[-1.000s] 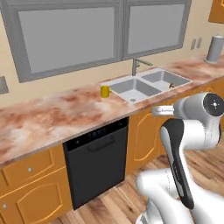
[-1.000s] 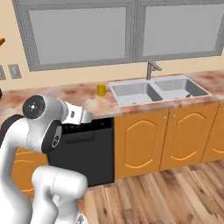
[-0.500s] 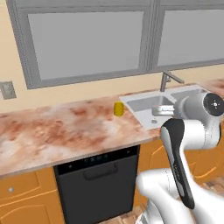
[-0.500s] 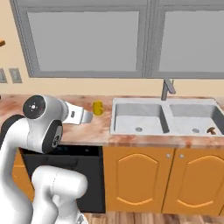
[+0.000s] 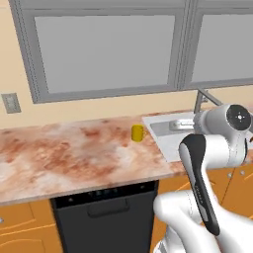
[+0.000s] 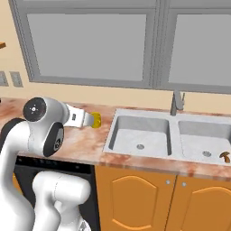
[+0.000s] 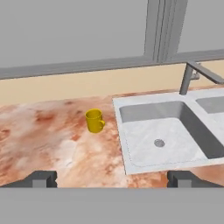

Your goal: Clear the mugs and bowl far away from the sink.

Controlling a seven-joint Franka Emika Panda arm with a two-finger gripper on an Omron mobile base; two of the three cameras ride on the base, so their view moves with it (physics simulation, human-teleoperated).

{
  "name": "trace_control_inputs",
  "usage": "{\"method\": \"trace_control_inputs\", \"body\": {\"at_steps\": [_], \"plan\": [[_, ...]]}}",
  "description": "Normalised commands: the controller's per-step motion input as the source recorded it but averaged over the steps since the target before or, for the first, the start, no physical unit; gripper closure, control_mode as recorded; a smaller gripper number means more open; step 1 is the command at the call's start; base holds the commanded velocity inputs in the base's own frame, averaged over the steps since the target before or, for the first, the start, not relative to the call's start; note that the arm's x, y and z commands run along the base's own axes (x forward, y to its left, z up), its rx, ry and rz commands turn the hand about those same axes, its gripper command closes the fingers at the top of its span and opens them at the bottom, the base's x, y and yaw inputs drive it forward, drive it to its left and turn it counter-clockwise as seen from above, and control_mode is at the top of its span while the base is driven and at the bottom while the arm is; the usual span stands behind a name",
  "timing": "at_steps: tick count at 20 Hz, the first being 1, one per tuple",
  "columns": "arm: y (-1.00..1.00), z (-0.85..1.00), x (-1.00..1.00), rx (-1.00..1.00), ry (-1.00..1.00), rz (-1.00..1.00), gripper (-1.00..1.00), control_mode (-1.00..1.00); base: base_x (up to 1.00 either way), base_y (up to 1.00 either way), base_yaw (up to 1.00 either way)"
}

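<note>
A yellow mug (image 7: 94, 120) is seen standing upright on the marbled counter (image 7: 39, 140), just beside the left rim of the sink (image 7: 162, 135), at about nine o'clock from the left basin in the hand view. Its handle is turned toward the sink. In the left base view the yellow mug (image 5: 137, 133) is found at nine o'clock from the arm's upper joint, near the sink's corner; in the right base view the yellow mug (image 6: 95, 120) is partly covered by the arm's white wrist. The gripper (image 7: 112, 178) is held above the counter's front edge, at about half past seven from the sink's left basin, with its two dark fingertips (image 7: 40, 178) spread widely apart and nothing between them. The faucet (image 7: 192, 76) is placed at the sink's back, at one o'clock from the left drain. A small brown object (image 6: 224, 156) is seen at the front of the right basin. A black dishwasher (image 5: 101, 217) is set under the counter.
</note>
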Motion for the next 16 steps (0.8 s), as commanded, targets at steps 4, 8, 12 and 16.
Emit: {"method": "trace_control_inputs", "body": {"at_steps": [4, 8, 12, 16], "plan": [[0.0, 0.0, 0.0, 0.0, 0.0, 0.0, -1.0, 1.0, 0.13, -0.12, 0.21], [0.0, 0.0, 0.0, 0.0, 0.0, 0.0, -1.0, 1.0, 0.56, -0.22, 0.25], [0.0, 0.0, 0.0, 0.0, 0.0, 0.0, -1.0, 1.0, 0.89, -0.43, 0.19], [0.0, 0.0, 0.0, 0.0, 0.0, 0.0, -1.0, 1.0, 0.74, -0.45, 0.15]]}}
